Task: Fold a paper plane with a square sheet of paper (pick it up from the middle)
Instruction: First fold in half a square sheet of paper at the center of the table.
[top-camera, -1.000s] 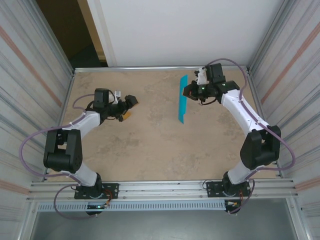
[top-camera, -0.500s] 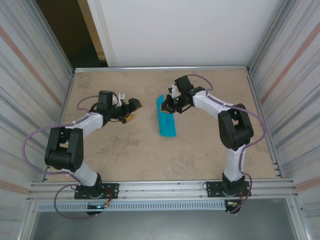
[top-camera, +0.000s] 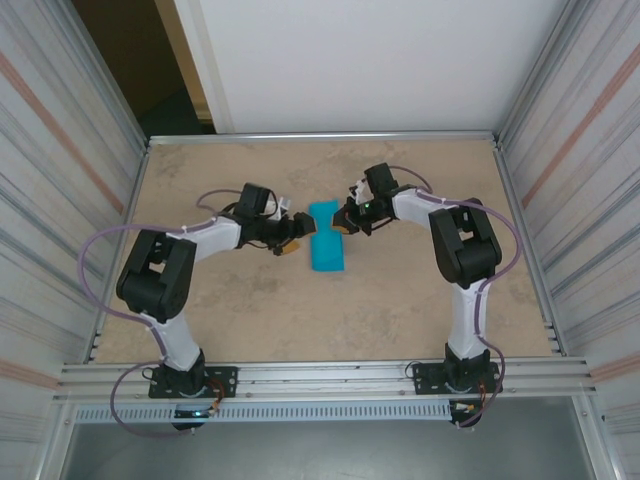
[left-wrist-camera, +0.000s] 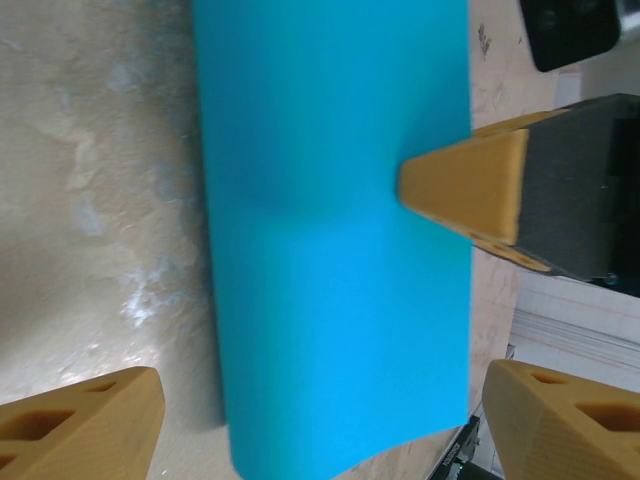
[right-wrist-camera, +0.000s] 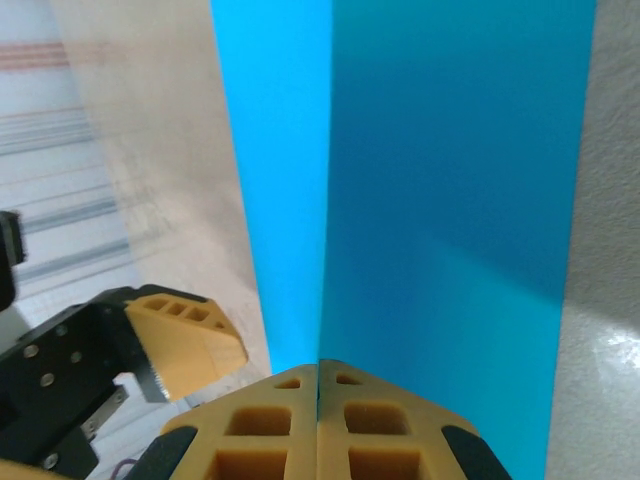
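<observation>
1. Progress: the blue paper (top-camera: 326, 250) lies in the middle of the table (top-camera: 230, 320), doubled into a long strip. No nose or wings are visible, so I judge most folds not yet done.
2. Right claw (top-camera: 345, 222): pinched tight on the paper's right edge, at the crease.
3. Left claw (top-camera: 292, 240): jaws wide apart, beside the paper's left edge, holding nothing.

Sheet of paper (top-camera: 326, 250): uniform bright cyan-blue, no print. In the right wrist view a paler cyan band runs beside a deeper blue one, split by a straight crease.
Surface (top-camera: 250, 310): beige, mottled like stone, with pale blotches.
Left fingers (left-wrist-camera: 80, 420), right fingers (right-wrist-camera: 370, 430): ochre-orange.
Left arm (top-camera: 205, 235), right arm (top-camera: 420, 205): white links, black joints.
Cables (top-camera: 83, 272): lilac.
Side walls (top-camera: 50, 150): ribbed silver-grey, faint reddish stripe.
Back wall (top-camera: 380, 60): plain white.
</observation>
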